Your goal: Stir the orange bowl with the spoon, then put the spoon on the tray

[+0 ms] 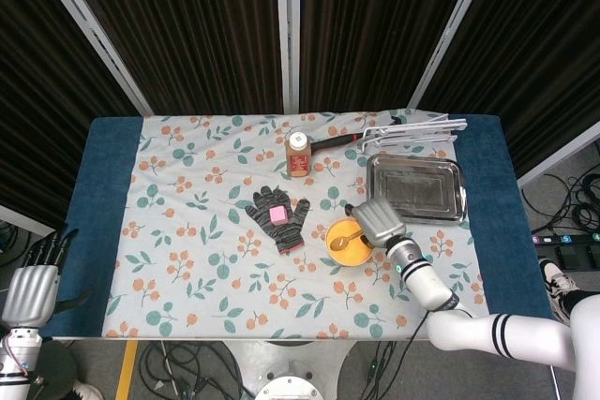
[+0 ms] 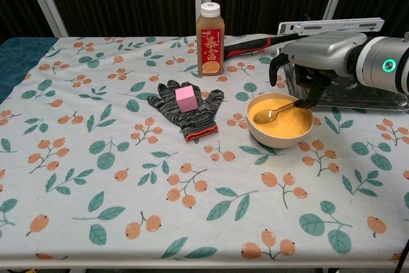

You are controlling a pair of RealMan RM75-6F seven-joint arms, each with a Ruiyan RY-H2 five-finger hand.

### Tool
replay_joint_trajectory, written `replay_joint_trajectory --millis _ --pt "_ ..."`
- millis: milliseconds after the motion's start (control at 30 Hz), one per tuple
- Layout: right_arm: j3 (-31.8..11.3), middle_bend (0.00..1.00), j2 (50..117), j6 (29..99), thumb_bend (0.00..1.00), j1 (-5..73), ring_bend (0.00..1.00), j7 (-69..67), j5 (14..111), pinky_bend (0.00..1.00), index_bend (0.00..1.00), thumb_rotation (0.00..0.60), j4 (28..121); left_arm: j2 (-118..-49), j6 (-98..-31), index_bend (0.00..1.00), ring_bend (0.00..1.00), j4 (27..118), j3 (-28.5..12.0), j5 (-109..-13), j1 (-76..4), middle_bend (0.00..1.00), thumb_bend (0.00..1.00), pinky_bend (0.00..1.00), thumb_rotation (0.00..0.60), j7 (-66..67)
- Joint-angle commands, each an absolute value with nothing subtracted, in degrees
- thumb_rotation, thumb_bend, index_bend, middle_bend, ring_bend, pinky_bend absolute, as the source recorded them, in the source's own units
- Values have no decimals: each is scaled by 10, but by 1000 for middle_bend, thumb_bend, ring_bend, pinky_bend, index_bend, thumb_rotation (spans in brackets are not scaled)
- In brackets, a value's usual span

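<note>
Bright, even light (soft shadows)

The tray (image 1: 416, 187) just far-right of the orange bowl (image 2: 280, 119) lies open from above, hemmed on its far side by a white wire rack (image 1: 412, 130), with bare cloth near and left.
</note>
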State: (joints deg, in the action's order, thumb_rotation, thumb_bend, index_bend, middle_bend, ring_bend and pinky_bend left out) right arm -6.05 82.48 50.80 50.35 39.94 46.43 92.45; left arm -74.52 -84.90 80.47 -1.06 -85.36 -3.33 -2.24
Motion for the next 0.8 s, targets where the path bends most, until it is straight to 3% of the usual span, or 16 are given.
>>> replay_joint_trajectory --millis 33,800 --pt "-50 946 825 516 228 503 943 400 478 1000 395 600 922 -745 -848 101 96 805 -10 -854 -33 95 38 131 600 -22" --pt "-30 946 859 523 296 503 944 399 497 1000 484 600 883 -743 -845 101 96 805 -6 -855 -30 96 38 131 600 -38"
